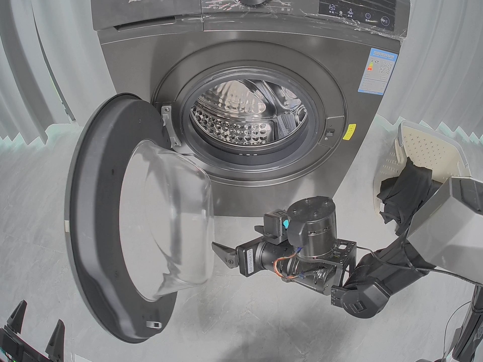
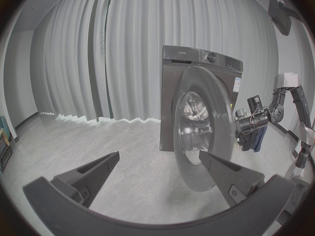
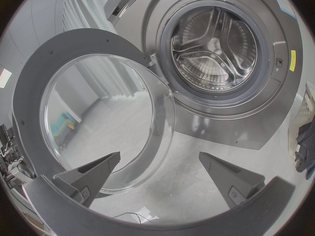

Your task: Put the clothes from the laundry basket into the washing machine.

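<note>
— Basket contents?
— Dark clothes [image 1: 407,192], limp and crumpled, lie in the laundry basket [image 1: 432,149] and spill over its rim. It is white plastic with walls dotted with small holes, and it stands right of the washing machine [image 1: 151,61].
— And the drum [image 1: 236,119]?
— Bare shiny steel, perforated, with raised paddles. The round door [image 1: 98,202] hangs wide open to the left, a grey ring around a clear bulging glass bowl [image 1: 171,217].
— Grippers?
— The right gripper [image 3: 159,156] is low in front of the machine, between door and basket, its fingers spread and holding nothing. The left gripper [image 2: 159,156] is in the air well back from the door, also spread wide and unloaded.
</note>
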### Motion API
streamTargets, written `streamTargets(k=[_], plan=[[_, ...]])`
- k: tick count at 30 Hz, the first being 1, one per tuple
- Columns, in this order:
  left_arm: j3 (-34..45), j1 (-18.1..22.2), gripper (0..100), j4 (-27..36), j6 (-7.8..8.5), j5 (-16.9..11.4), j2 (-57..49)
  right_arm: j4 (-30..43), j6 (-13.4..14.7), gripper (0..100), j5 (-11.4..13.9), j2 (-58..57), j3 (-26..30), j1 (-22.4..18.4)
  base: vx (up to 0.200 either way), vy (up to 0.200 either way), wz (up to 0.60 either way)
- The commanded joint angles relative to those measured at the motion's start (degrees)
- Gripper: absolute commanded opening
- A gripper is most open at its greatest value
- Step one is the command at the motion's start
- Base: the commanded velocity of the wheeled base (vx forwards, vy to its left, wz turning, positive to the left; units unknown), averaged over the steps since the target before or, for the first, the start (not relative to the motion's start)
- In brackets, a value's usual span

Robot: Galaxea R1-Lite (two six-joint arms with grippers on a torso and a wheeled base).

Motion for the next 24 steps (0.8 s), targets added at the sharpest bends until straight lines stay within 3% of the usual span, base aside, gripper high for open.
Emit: streamTargets(k=[1, 9, 14, 20, 24], plan=[[0.92, 0.00, 100, 0.01, -0.03, 0.01, -0.86, 0.00, 0.14, 100, -0.02, 0.74, -1.34, 0.00, 0.000, 0.000, 0.00], [0.92, 0.00, 100, 0.01, -0.03, 0.01, -0.86, 0.18, 0.05, 100, 0.16, 1.53, -4.68, -0.61, 0.000, 0.000, 0.00], [0.92, 0.00, 100, 0.01, -0.03, 0.01, -0.86, 0.09, 0.05, 100, 0.95, 4.16, -7.58, -0.08, -0.200, 0.000, 0.00], [0.92, 0.00, 100, 0.01, -0.03, 0.01, -0.86, 0.70, 0.05, 100, 0.95, 7.24, -12.51, 0.53, -0.033, 0.000, 0.00], [0.92, 0.00, 100, 0.01, -0.03, 0.01, -0.86, 1.32, 0.05, 100, 0.69, 11.72, -19.10, 2.29, 0.000, 0.000, 0.00]])
